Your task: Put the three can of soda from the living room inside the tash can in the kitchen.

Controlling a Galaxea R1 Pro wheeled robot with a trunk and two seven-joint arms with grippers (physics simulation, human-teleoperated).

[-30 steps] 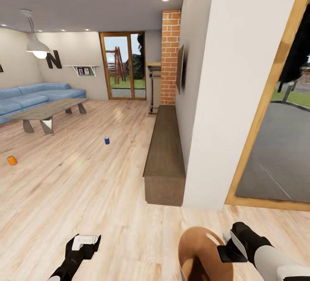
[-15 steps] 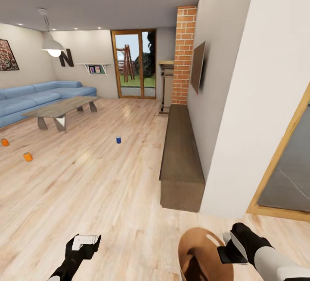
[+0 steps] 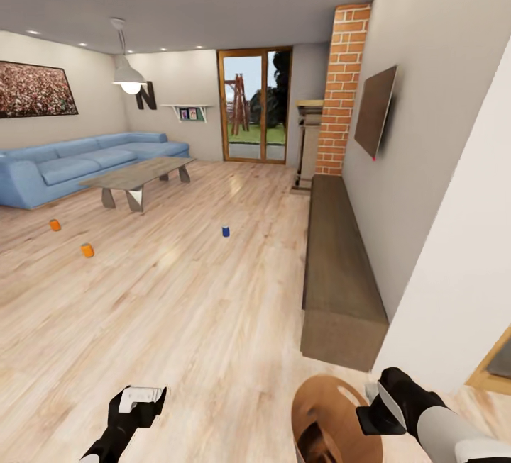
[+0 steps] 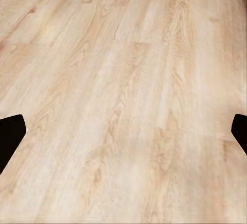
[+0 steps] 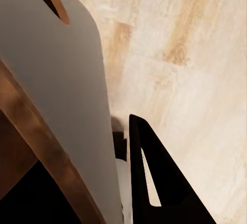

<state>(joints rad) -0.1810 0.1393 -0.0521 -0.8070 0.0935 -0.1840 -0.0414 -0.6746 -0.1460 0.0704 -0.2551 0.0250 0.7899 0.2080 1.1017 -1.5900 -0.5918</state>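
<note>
Head view: living rm ahead, light wood floor. Two orange soda cans on the floor near the blue sofa: farther can just off the sofa front, nearer can a bit closer to the robot. Third soda can, small and blue, stands mid-floor, well apart from the orange pair. Grey-brown coffee table sits between sofa and the glass doors; brick fireplace column and low wood bench run along the rt wall. Trash can, coppery inside, is at the bottom edge, carried by the right hand, which pinches its rim. Left hand hangs low over bare floor, holding nothing.

Left wrist view: floor planks, w/ the left hand's dark fingertips at both sides, spread wide.

Right wrist view: bin's grey wall and brown inner face close up, one black finger beside the outside wall.

Risks: rim grip is one-sided, so a fast turn or stop could swing or drop the bin. Blue can is also a target. Cans could roll if nudged while reaching.
</note>
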